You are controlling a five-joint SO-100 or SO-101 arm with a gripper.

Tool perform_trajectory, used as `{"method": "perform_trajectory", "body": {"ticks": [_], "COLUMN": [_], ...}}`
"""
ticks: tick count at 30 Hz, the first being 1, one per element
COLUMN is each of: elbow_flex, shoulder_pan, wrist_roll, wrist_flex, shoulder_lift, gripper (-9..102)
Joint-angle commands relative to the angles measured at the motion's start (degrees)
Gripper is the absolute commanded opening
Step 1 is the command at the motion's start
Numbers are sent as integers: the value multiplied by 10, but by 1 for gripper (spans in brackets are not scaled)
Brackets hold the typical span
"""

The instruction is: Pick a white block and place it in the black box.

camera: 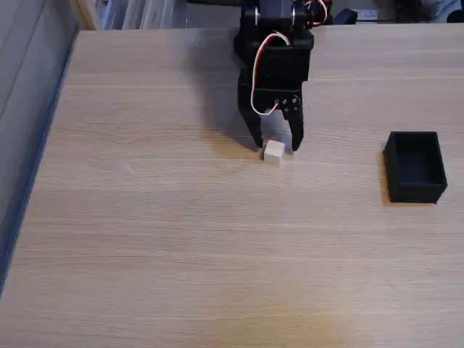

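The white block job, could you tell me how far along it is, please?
Done: the tool has reached the white block and its fingers straddle it on the table. In hand: the grasp; whether the fingers already grip the block cannot be told, and it seems not yet lifted. Left: lifting it, carrying it rightwards in the fixed view, and dropping it into the black box, which looks empty.

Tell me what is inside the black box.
The black box looks empty: only its dark floor shows. The near wall hides a strip of floor. The white block sits on the table.
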Motion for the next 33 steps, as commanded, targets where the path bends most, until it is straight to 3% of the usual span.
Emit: {"method": "perform_trajectory", "body": {"ticks": [1, 17, 19, 23, 33], "elbow_flex": [-25, -47, -47, -47, -34], "shoulder_pan": [-2, 5, 5, 6, 18], "wrist_roll": [-3, -15, -20, -25, -65], "wrist_flex": [-10, -29, -31, -33, -24], "shoulder_lift": [-12, -66, -69, -71, 23], "gripper": [25, 22, 19, 0, 0]}}
